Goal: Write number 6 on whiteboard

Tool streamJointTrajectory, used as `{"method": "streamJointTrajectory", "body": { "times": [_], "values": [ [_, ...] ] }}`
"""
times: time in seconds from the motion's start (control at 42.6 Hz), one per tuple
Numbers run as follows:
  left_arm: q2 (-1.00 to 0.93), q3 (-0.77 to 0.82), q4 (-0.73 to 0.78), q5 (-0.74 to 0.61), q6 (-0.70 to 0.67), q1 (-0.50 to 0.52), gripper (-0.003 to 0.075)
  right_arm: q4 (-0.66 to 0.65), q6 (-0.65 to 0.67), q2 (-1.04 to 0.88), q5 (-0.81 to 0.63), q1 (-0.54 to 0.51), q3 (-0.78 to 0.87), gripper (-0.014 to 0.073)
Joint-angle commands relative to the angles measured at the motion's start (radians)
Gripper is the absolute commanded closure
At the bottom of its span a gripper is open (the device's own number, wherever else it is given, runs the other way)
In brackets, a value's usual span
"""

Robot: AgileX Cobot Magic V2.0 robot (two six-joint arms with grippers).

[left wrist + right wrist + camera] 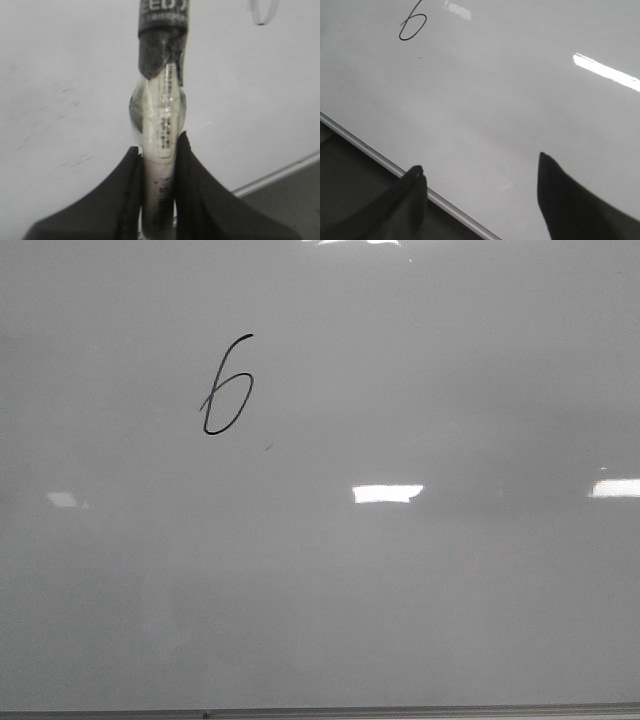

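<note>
Marker (160,135) tip beyond frame edge.

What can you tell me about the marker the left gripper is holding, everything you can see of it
The marker is a pale, whitish cylinder with a printed label strip down its barrel and a dark grey cap end carrying light lettering. It is clamped between the two black fingers of the left gripper, its barrel running straight out from them, cap end farthest away. It hangs in front of the whiteboard; whether it touches the board cannot be told. The picture is blurred, so the print is unreadable.
</note>
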Motion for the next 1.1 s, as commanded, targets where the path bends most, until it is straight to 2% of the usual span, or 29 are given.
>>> {"method": "streamJointTrajectory", "body": {
  "times": [0.0, 0.141, 0.399, 0.61, 0.844, 0.915, 0.962, 1.079],
  "values": [
    [0.0, 0.026, -0.03, -0.178, -0.03, 0.131, 0.0661, 0.008, 0.006, -0.023, -0.088, -0.016, -0.007, 0.0106],
    [0.054, 0.107, -0.147, -0.384, -0.03, 0.243, 0.0661, 0.008, 0.006, -0.024, -0.092, -0.016, -0.006, 0.0106],
    [0.294, 0.111, -0.156, -0.603, -0.03, 0.244, 0.0656, 0.008, 0.006, -0.024, -0.092, -0.016, -0.006, 0.0106],
    [0.5, 0.037, -0.144, -0.694, -0.03, 0.244, 0.0656, 0.008, 0.006, -0.024, -0.088, -0.016, -0.006, 0.0106],
    [0.651, -0.051, -0.144, -0.704, -0.03, 0.244, 0.0653, 0.008, 0.006, -0.024, -0.088, -0.016, -0.006, 0.0106],
    [0.674, -0.069, -0.144, -0.704, -0.03, 0.244, 0.0622, 0.008, 0.006, -0.024, -0.085, -0.016, -0.006, 0.0106],
    [0.677, -0.077, -0.144, -0.704, -0.03, 0.244, 0.0575, 0.008, 0.006, -0.024, -0.082, -0.016, -0.006, 0.0106],
    [0.679, -0.078, -0.144, -0.702, -0.03, 0.244, 0.0411, 0.008, 0.006, -0.024, -0.078, -0.016, -0.006, 0.0106]
  ]
}}
